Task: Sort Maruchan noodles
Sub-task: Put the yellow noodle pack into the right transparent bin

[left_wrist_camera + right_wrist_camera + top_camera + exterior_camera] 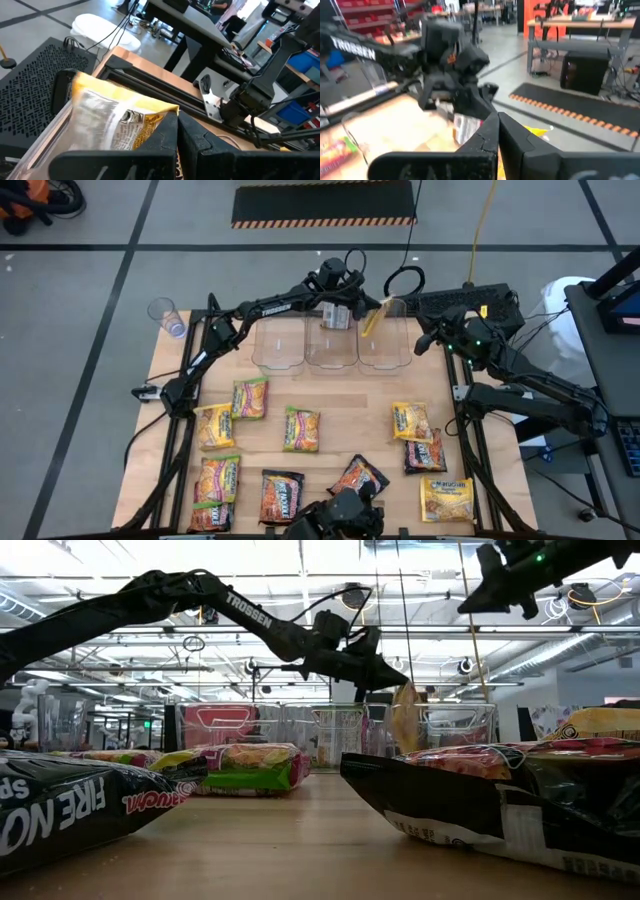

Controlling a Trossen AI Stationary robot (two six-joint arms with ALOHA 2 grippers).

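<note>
My left hand (368, 318) grips a yellow noodle packet (374, 317) above the right clear bin (384, 345), top centre; its wrist view alone shows the packet's silver back. My right hand (428, 340) is closed, empty. Other packets (301, 428) lie across the wooden surface (350, 420). The arm reads "TROSSEN"; a near packet (60, 815) reads "FIRE".

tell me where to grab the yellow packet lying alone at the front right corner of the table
The yellow packet lies flat and apart from the dark packet behind it. Probably best to come straight down and pinch one crimped short end, where the flat wrapper gives an edge to catch; the middle lies flush on the table.
</note>
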